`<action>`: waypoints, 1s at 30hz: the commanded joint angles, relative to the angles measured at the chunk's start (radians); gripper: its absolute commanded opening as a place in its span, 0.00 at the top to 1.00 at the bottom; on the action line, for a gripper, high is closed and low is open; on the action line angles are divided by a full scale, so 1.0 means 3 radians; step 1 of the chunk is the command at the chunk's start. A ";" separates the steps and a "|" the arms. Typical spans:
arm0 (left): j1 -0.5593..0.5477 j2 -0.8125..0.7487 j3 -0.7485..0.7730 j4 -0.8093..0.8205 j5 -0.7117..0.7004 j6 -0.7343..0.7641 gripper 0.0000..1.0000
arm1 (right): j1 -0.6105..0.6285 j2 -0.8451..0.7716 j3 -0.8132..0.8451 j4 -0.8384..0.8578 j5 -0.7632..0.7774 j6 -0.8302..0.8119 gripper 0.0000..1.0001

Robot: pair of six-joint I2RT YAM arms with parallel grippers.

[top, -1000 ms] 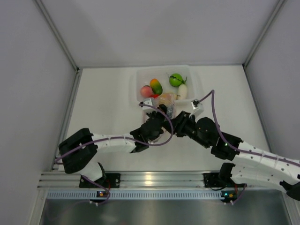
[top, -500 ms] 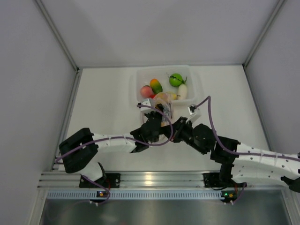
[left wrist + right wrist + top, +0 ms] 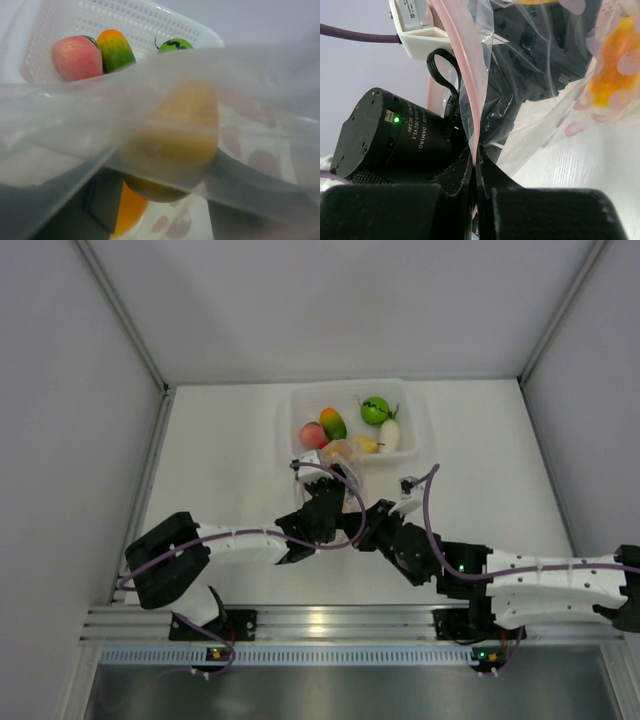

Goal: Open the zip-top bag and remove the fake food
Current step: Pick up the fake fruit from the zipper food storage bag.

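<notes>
The right claw [image 3: 475,156] is pinched shut on the pink zip strip [image 3: 469,85] of the zip-top bag [image 3: 345,462], which is held up between the two arms, just in front of the white basket [image 3: 345,390] at the far middle of the worktop [image 3: 220,470]. The bag's film lies right across the camera of the left claw [image 3: 330,495], and that claw is partly open, most likely gripping something. A yellow-orange piece of fake food [image 3: 172,145] shows through the plastic inside the bag, while a pink piece [image 3: 76,57], an orange-green piece [image 3: 115,47] and a green piece [image 3: 174,45] lie in the basket.
</notes>
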 commanded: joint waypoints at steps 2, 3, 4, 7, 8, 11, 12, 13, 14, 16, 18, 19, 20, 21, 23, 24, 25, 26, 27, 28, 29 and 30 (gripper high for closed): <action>-0.0066 -0.0278 0.0198 0.0131 0.0068 -0.0055 1.00 | 0.0261 0.0408 -0.0220 -0.0344 -0.0258 0.0097 1.00; -0.0055 -0.0299 0.0213 0.0059 0.0099 -0.0091 1.00 | 0.0261 0.0414 -0.0235 -0.0390 -0.0186 0.0102 1.00; -0.0040 -0.0325 0.0218 -0.0007 0.0180 -0.0182 1.00 | 0.0271 0.0419 -0.0250 -0.0506 -0.0119 0.0112 1.00; 0.0021 -0.0401 0.0219 -0.0191 0.0288 -0.0331 1.00 | 0.0272 0.0388 -0.0306 -0.0666 0.0192 0.0168 1.00; 0.0042 -0.0432 0.0208 -0.0227 0.0314 -0.0352 1.00 | 0.0267 0.0358 -0.0327 -0.0732 0.0249 0.0178 1.00; 0.0072 -0.0483 0.0162 -0.0258 0.0405 -0.0449 1.00 | 0.0272 0.0347 -0.0383 -0.0733 0.0331 0.0204 1.00; 0.0078 -0.0499 0.0152 -0.0294 0.0431 -0.0464 1.00 | 0.0267 0.0347 -0.0394 -0.0723 0.0346 0.0189 1.00; 0.0083 -0.0504 0.0157 -0.0335 0.0452 -0.0535 1.00 | 0.0272 0.0352 -0.0384 -0.0727 0.0357 0.0184 1.00; 0.0083 -0.0514 0.0172 -0.0381 0.0472 -0.0566 1.00 | 0.0267 0.0347 -0.0353 -0.0743 0.0397 0.0173 1.00; 0.0083 -0.0534 0.0132 -0.0396 0.0539 -0.0638 1.00 | 0.0272 0.0332 -0.0337 -0.0702 0.0418 0.0107 1.00; 0.0083 -0.0555 0.0111 -0.0401 0.0620 -0.0684 1.00 | 0.0267 0.0276 -0.0322 -0.0605 0.0413 -0.0041 1.00; 0.0083 -0.0565 0.0116 -0.0472 0.0641 -0.0740 1.00 | 0.0272 0.0276 -0.0287 -0.0640 0.0469 -0.0047 1.00; 0.0083 -0.0596 0.0116 -0.0498 0.0677 -0.0806 1.00 | 0.0272 0.0265 -0.0231 -0.0646 0.0479 -0.0082 1.00; 0.0083 -0.0606 0.0101 -0.0509 0.0707 -0.0852 1.00 | 0.0272 0.0255 -0.0220 -0.0590 0.0480 -0.0184 1.00; 0.0083 -0.0621 0.0076 -0.0504 0.0728 -0.0939 1.00 | 0.0266 0.0235 -0.0194 -0.0330 0.0327 -0.0337 1.00; 0.0078 -0.0627 0.0075 -0.0509 0.0708 -0.0945 1.00 | 0.0277 0.0250 -0.0174 -0.0253 0.0260 -0.0475 1.00; 0.0083 -0.0632 0.0075 -0.0509 0.0713 -0.0955 1.00 | 0.0282 0.0306 -0.0138 -0.0303 0.0300 -0.0476 1.00; 0.0083 -0.0637 0.0091 -0.0565 0.0738 -0.0991 1.00 | 0.0302 0.0352 -0.0027 -0.0379 0.0402 -0.0481 1.00; 0.0083 -0.0637 0.0106 -0.0575 0.0754 -0.1011 1.00 | 0.0333 0.0413 0.0050 -0.0501 0.0519 -0.0431 1.00; 0.0073 -0.0637 0.0126 -0.0621 0.0668 -0.0971 1.00 | 0.0399 0.0520 0.0112 -0.0609 0.0688 -0.0445 1.00; 0.0047 -0.0637 0.0147 -0.0768 0.0631 -0.1006 1.00 | 0.0430 0.0572 0.0189 -0.0661 0.0725 -0.0450 1.00; 0.0047 -0.0637 0.0147 -0.0780 0.0616 -0.1032 1.00 | 0.0466 0.0613 0.0230 -0.0676 0.0730 -0.0471 1.00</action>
